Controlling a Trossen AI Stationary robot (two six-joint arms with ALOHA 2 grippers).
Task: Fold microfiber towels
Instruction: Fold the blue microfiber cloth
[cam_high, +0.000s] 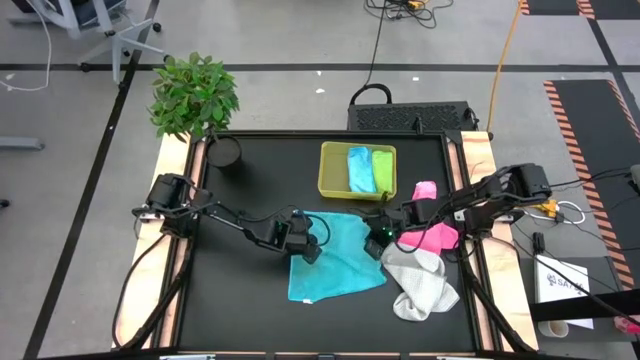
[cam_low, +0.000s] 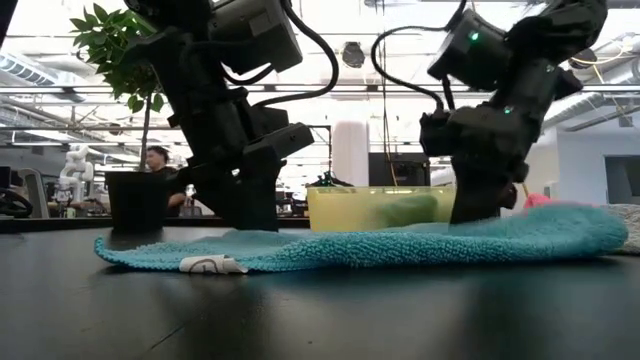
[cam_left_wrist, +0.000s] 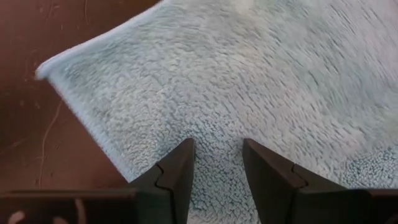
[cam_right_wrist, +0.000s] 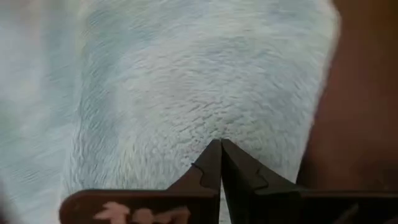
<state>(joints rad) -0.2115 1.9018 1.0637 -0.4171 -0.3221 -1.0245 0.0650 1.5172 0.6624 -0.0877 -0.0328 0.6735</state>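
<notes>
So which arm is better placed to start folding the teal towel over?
Probably right: the right gripper looks shut on the teal towel near its edge. The left gripper rests on it with fingers apart, gripping nothing.

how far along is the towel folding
Done: the light blue towel and lime green towel lie folded in the yellow tray. In hand: the teal towel lies spread out, left tool open over it, right tool shut at its edge. Left: the pink towel and white towel, both crumpled.

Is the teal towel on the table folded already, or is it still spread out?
Spread out. The teal towel lies flat in one layer on the table, with the left gripper and right gripper at its left and right sides.
</notes>
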